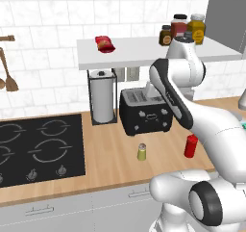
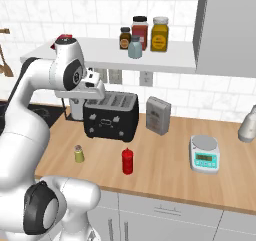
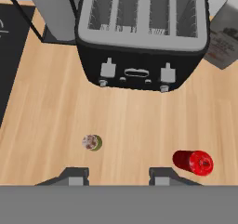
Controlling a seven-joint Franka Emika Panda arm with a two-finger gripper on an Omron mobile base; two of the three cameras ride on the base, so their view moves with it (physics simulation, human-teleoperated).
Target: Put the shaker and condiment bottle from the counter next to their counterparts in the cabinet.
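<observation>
Gripper (image 3: 116, 175) at the bottom of the hand view looks open, holding nothing. Shaker (image 3: 92, 142) lower left, red bottle (image 3: 193, 162) lower right, both on the counter (image 3: 139, 125).

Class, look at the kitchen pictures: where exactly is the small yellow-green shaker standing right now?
The shaker stands upright on the counter in front of the black toaster, left of the red condiment bottle and right of the hob.
</observation>
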